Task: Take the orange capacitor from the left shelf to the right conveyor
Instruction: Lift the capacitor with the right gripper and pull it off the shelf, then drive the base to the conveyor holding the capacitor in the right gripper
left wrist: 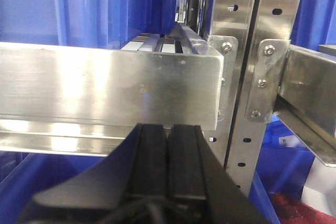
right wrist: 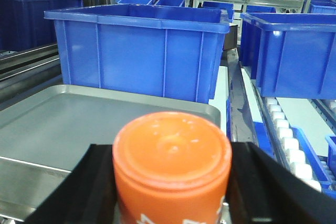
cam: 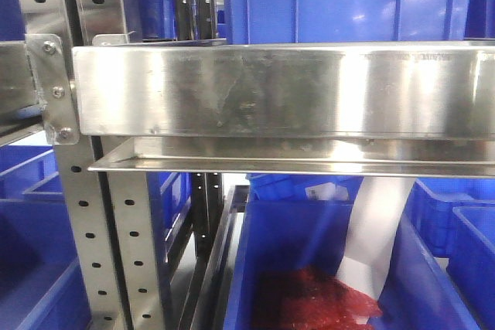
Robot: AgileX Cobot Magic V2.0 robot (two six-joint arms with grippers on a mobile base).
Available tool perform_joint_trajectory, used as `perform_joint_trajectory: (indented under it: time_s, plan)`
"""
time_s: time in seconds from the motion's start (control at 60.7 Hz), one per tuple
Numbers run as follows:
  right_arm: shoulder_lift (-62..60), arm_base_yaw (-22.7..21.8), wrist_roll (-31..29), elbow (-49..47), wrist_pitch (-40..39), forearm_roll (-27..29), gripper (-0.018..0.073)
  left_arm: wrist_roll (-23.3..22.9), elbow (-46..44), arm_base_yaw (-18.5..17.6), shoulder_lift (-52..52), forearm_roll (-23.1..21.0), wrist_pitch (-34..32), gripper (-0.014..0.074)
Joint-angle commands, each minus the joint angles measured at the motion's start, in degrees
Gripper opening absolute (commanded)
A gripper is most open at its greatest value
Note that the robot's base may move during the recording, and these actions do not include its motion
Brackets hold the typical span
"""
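a: right wrist first. where do we have the part?
b: the orange capacitor (right wrist: 172, 161) sits in the right gripper (right wrist: 173, 192). black fingers (right wrist: 89, 192) press on both flanks, jaws only as wide as the can. it's upright, flat top toward the camera, with a scrap of white print at the bottom edge.
a: why upright?
b: our read: the side grip leaves the base free, so we can stand it on the belt without a regrasp.
a: what's past it?
b: a flat silver tray (right wrist: 63, 124) just beyond and below. then a blue bin (right wrist: 142, 51) at the tray's far edge, a roller track (right wrist: 286, 135) to the right, more bins further back. no dark belt or red edge in any view, so we judge the right conveyor isn't reached yet.
a: left arm?
b: the left gripper (left wrist: 169, 129) has its pads together, nothing between them. it hangs in front of the left shelf (left wrist: 105, 87), tips near the lower edge of the front rail. we can't tell if they touch.
a: reason?
b: we think it's idle, shut so it doesn't snag the rack.
a: front camera?
b: only that rail up close, perforated posts (cam: 85, 253), and a lower bin (cam: 263, 268) with red material (cam: 309, 299) inside. we see no gripper and no capacitor there.
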Motion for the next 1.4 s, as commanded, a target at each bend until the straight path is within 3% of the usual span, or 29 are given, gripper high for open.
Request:
perform_joint_trajectory:
  time_s: [0.0, 1.383]
  plan:
    - [0.65, -0.21, -0.01, -1.53, -5.05, -0.82, 0.0088, -0.09, -0.18, -0.12, -0.62, -0.10, -5.15, -0.0127]
    - [0.65, -0.15, -0.01, -1.53, -5.05, -0.82, 0.0088, -0.09, -0.18, -0.12, -0.62, -0.10, -5.15, -0.0127]
